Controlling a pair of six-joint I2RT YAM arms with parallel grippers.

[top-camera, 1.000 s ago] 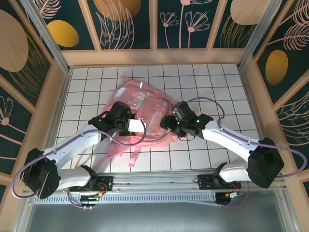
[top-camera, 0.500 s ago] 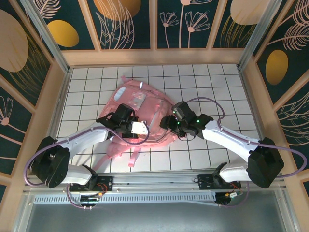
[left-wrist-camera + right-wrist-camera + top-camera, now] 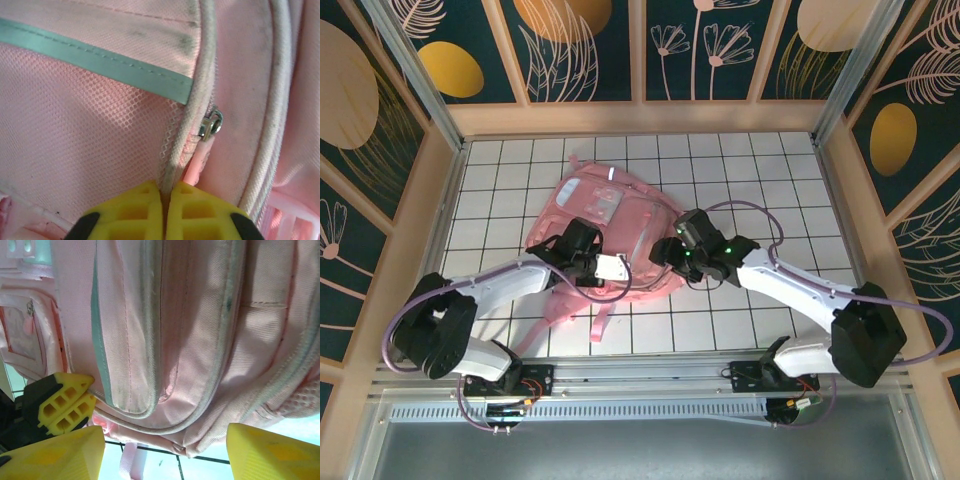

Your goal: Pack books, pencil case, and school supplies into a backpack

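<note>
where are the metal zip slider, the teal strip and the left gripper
metal zip slider (image 3: 212, 123), left wrist view, on its metal body
teal strip (image 3: 100, 61), left wrist view, mid-length of the band
left gripper (image 3: 166, 189), left wrist view, between yellow fingertips pinching the backpack (image 3: 75, 150) seam

My left fingers (image 3: 611, 267) meet the pink backpack (image 3: 605, 205) at its near edge, with my right fingers open above it, on the gridded bench (image 3: 760, 180)
</note>
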